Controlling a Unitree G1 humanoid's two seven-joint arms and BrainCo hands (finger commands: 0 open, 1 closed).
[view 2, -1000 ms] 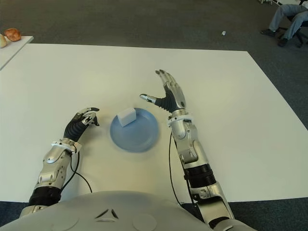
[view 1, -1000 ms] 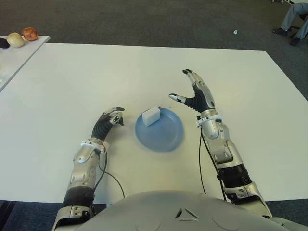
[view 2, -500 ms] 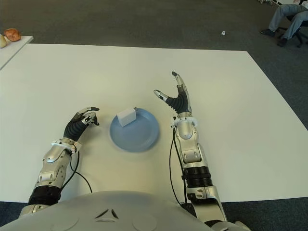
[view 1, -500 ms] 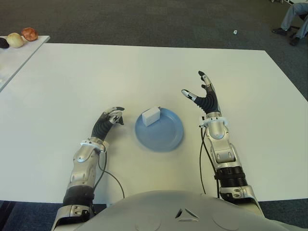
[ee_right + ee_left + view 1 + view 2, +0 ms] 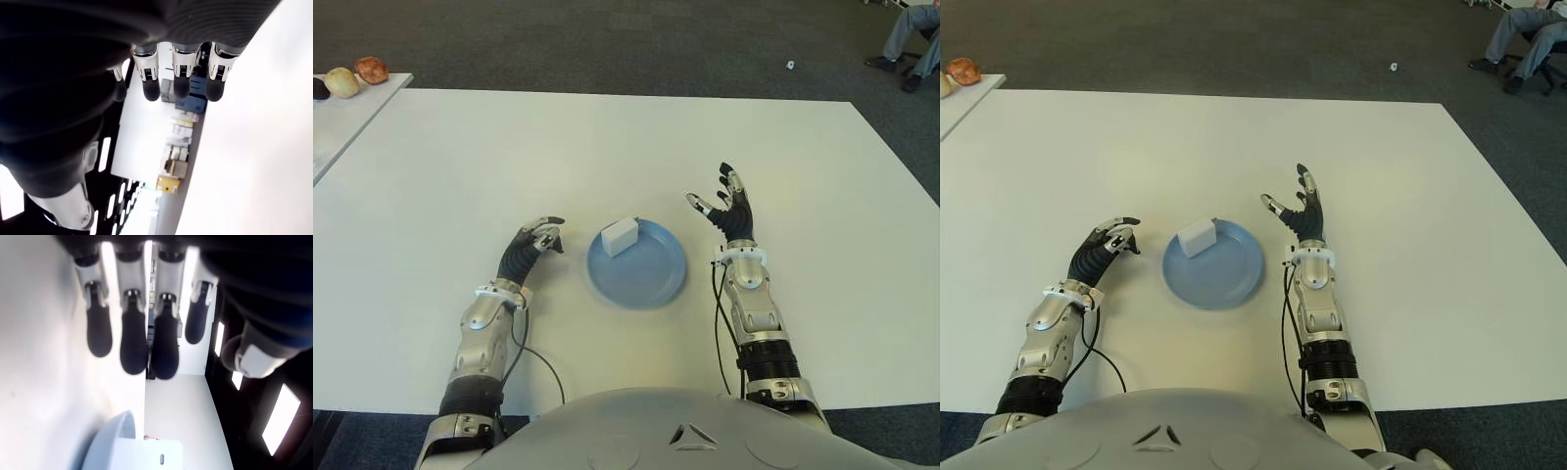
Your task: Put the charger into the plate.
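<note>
The white charger (image 5: 621, 236) lies on the left rim area of the blue plate (image 5: 651, 276), tilted a little; the left wrist view shows the charger (image 5: 156, 456) and plate (image 5: 111, 444) too. My right hand (image 5: 723, 203) is raised just right of the plate with its fingers (image 5: 178, 73) spread and nothing in them. On the white table (image 5: 460, 166), my left hand (image 5: 540, 238) shows just left of the plate, its fingers (image 5: 134, 342) loosely bent and holding nothing.
A side table (image 5: 342, 117) at the far left carries round food items (image 5: 357, 76). A person's legs (image 5: 913, 39) show at the top right, beyond the table's far edge. A small white object (image 5: 790, 66) lies on the dark carpet.
My right hand has drawn away from the plate, moving right and back toward my body, fingers still spread. The charger, the plate and my left hand have not moved.
</note>
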